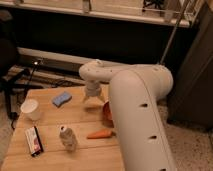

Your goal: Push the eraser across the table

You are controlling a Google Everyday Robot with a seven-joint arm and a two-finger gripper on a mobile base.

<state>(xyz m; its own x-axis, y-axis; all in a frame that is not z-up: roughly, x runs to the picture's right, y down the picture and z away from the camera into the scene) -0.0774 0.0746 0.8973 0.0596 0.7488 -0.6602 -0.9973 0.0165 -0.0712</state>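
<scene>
Eraser (34, 140) lies flat near the front-left corner of the table (50, 162), label up and its long side running away from us. We judge it is not yet touched. The cup (31, 108) stands just behind it, and the bottle (67, 137) is near on its right with the carrot (100, 134) beyond. A straight push either way would meet something.

Our gripper (93, 98) hangs over the far middle of the table, pointing down and well apart from the eraser. Its jaws stand apart with nothing between them. We read this as a hover before the approach, since a push needs no grasp. The sponge (62, 98) lies just to its left. The bowl (106, 114) sits to its right, half hidden by our arm (137, 115).

The pale planks look smooth and level, so we expect a flat block to slide rather than tip. Behind the table runs a dark wall with cables on the floor, and speckled flooring shows to the right.
</scene>
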